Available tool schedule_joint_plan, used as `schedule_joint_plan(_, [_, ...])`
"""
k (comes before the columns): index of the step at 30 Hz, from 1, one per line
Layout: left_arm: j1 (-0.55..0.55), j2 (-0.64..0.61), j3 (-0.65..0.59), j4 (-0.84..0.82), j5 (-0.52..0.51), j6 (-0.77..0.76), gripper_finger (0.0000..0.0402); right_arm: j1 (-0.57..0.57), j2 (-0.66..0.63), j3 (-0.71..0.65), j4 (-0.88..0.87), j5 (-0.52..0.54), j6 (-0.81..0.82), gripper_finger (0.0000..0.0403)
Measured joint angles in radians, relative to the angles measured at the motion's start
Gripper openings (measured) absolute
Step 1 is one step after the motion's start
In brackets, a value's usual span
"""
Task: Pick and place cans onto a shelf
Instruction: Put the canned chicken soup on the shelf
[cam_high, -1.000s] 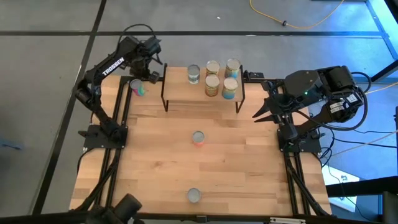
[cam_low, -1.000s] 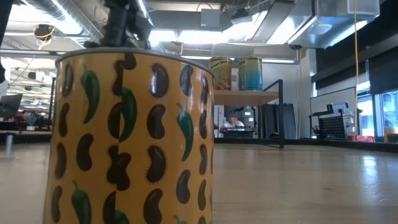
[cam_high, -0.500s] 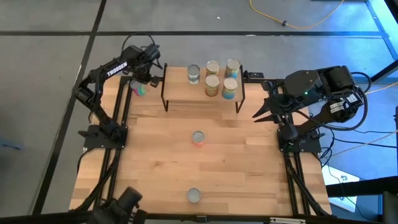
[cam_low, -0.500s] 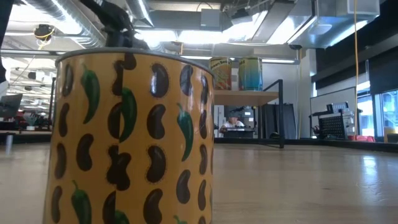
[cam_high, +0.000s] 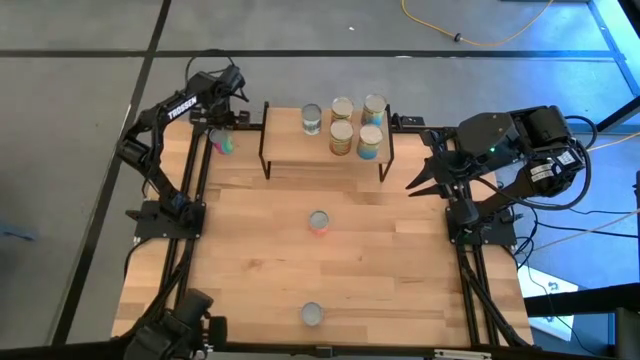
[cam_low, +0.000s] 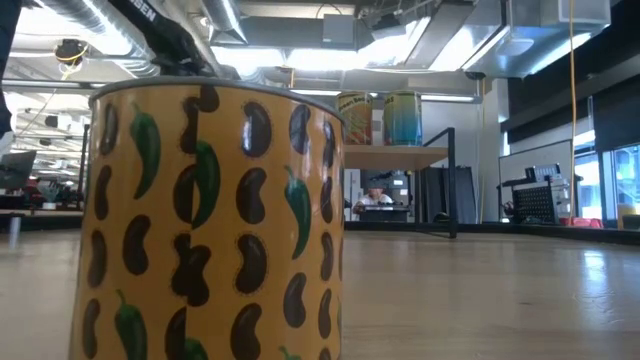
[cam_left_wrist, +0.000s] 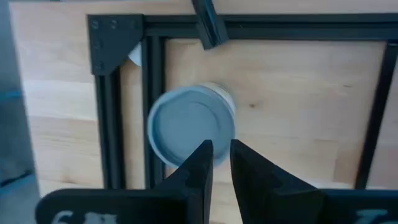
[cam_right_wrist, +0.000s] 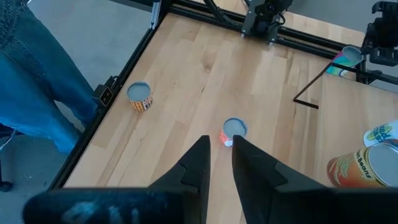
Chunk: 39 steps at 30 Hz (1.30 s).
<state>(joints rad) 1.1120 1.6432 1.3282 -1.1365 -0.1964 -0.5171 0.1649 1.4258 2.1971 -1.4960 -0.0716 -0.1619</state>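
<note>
Several cans (cam_high: 341, 137) stand on the shelf (cam_high: 290, 150) at the table's far edge. A pink-and-green can (cam_high: 222, 142) with a silver top (cam_left_wrist: 189, 127) stands on the table just left of the shelf. My left gripper (cam_left_wrist: 221, 144) is slightly open and hangs above this can without touching it; it also shows in the high view (cam_high: 226, 112). An orange-red can (cam_high: 319, 221) stands mid-table. A yellow bean-print can (cam_high: 311, 314) stands at the near edge and fills the low view (cam_low: 210, 220). My right gripper (cam_high: 415, 183) is slightly open and empty, raised at the table's right side.
The shelf's black wire legs (cam_high: 266, 150) stand close beside the pink-and-green can. Black frame rails (cam_high: 195, 180) run along the table's left and right edges. A person in blue jeans (cam_right_wrist: 31, 81) stands by the table's near left side. Bare tabletop (cam_high: 400, 270) lies around the two loose cans.
My left gripper has come down toward the pink-and-green can, beside the shelf. The cans have kept still.
</note>
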Motion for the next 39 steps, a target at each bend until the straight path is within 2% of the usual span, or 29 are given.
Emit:
schedule_joint_plan(3, [0.001, 0.000, -0.013, 0.023, 0.025, 0.003, 0.0047, 0.000, 0.000, 0.000, 0.000, 0.000, 0.000, 0.0069])
schedule_joint_plan(14, [0.000, 0.000, -0.104, 0.162, 0.018, 0.003, 0.0048, 0.000, 0.000, 0.000, 0.000, 0.000, 0.000, 0.0069])
schedule_joint_plan(32, [0.000, -0.005, -0.198, 0.248, -0.012, 0.007, 0.0047, 0.000, 0.000, 0.000, 0.000, 0.000, 0.000, 0.0069])
schedule_joint_plan(39, [0.000, -0.004, -0.203, 0.256, 0.005, 0.056, 0.0008, 0.000, 0.000, 0.000, 0.000, 0.000, 0.000, 0.0069])
